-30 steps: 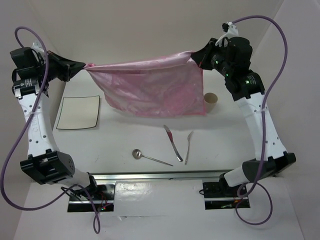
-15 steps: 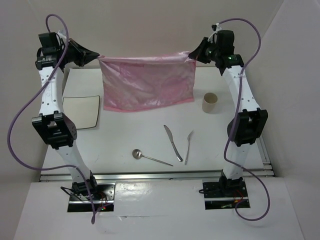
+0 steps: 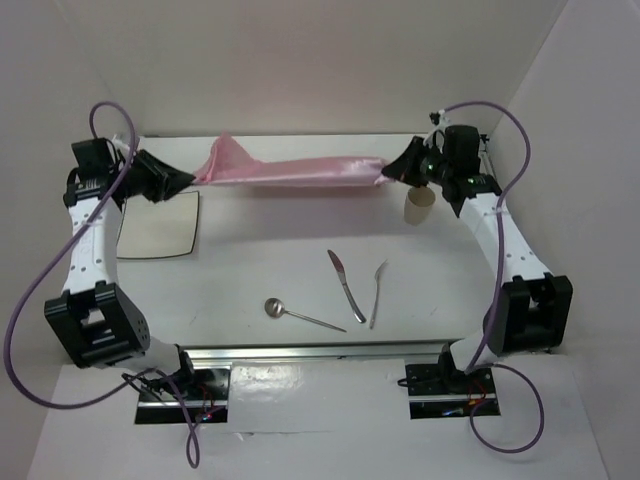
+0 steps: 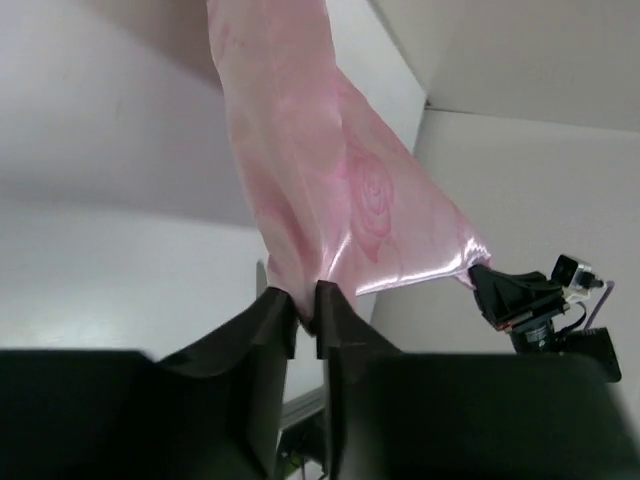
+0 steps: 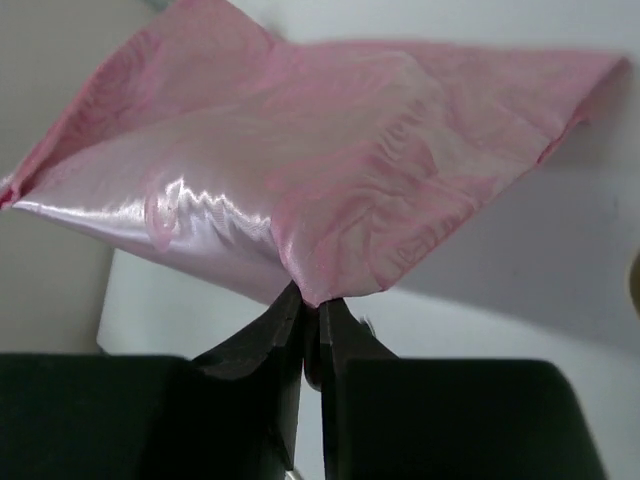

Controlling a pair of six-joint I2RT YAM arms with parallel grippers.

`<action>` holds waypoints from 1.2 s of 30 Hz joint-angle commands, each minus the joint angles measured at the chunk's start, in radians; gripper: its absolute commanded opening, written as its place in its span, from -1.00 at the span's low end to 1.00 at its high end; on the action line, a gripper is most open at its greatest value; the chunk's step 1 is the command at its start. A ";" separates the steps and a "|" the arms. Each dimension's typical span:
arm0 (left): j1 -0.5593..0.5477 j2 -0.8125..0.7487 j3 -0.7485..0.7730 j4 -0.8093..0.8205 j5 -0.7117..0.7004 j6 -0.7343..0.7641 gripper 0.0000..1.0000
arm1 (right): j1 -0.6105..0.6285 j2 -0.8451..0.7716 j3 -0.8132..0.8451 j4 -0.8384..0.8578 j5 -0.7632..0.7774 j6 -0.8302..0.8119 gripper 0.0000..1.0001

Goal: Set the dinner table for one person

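**Top view, read from left to right.** The white desk (image 3: 270, 250), railed in silver along its near edge, is spread beneath both arms. At the far left, the left fingers (image 3: 183, 181) are held above the desk's far-left part, just over the far right corner of a square white plate (image 3: 158, 225) that lies flat on the desk. These fingers are clenched on one corner of a shiny pink cloth (image 3: 290, 170). The left wrist view confirms the pinch, with the fabric nipped between the two dark tips.

The cloth is drawn out as a narrow band across the far half of the desk. Whether its lower edge touches the surface cannot be told. Nearer the arm bases, a spoon (image 3: 298, 315), a knife (image 3: 346, 286) and a fork (image 3: 377, 294) lie in that order, close together but apart.

A tan cup (image 3: 419, 205) stands upright to the right. The right fingers (image 3: 388, 176) are poised just beside its far-left side, above the desk, and are closed on the cloth's opposite corner, as the right wrist view shows.
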 commanded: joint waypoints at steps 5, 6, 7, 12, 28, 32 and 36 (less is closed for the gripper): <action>0.043 -0.223 -0.241 -0.162 -0.092 0.225 1.00 | -0.004 -0.251 -0.315 -0.060 0.019 -0.074 0.78; 0.043 -0.223 -0.205 -0.193 -0.104 0.239 1.00 | -0.004 -0.268 -0.326 -0.077 0.020 -0.083 0.93; 0.043 -0.223 -0.185 -0.231 -0.113 0.240 1.00 | -0.004 -0.285 -0.326 -0.093 0.030 -0.083 0.93; -0.012 -0.232 -0.128 -0.205 -0.210 0.241 0.52 | -0.004 -0.339 -0.263 -0.114 0.066 -0.083 0.85; -0.308 0.271 -0.160 -0.066 -0.469 0.209 -1.00 | 0.192 0.262 -0.097 -0.107 0.156 -0.008 -1.00; -0.340 0.370 -0.149 -0.066 -0.488 0.209 -1.00 | 0.201 0.377 -0.024 -0.151 0.251 0.001 -1.00; -0.359 0.473 -0.091 -0.087 -0.512 0.209 -1.00 | 0.201 0.483 0.054 -0.190 0.364 0.001 -1.00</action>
